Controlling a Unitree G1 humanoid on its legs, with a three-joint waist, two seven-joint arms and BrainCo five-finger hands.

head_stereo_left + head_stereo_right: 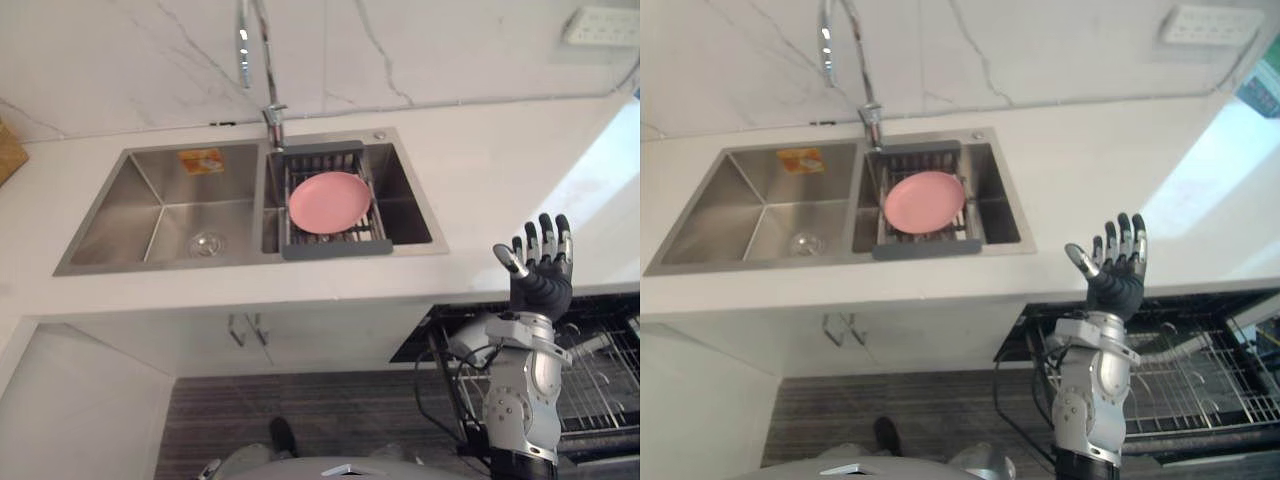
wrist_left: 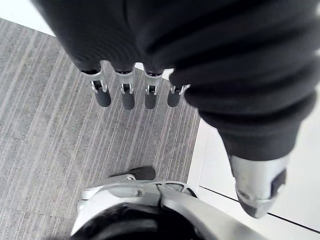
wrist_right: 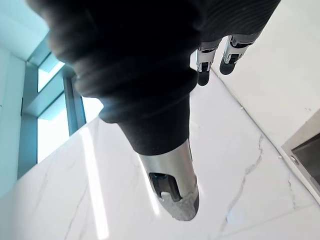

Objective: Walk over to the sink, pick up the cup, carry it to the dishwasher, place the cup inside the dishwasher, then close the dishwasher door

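Right hand [image 1: 541, 285] upright above its forearm, fingers [image 1: 547, 238] straight and apart (empty); left hand [image 2: 200, 50] low, fingers straight

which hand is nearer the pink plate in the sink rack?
Right. The right hand is raised, open, at the counter edge right of the plate; the left hand hangs toward the floor, well below it.

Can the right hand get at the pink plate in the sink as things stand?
Probably yes: the right hand is open above the counter, and the plate lies uncovered on the rack, nothing between.
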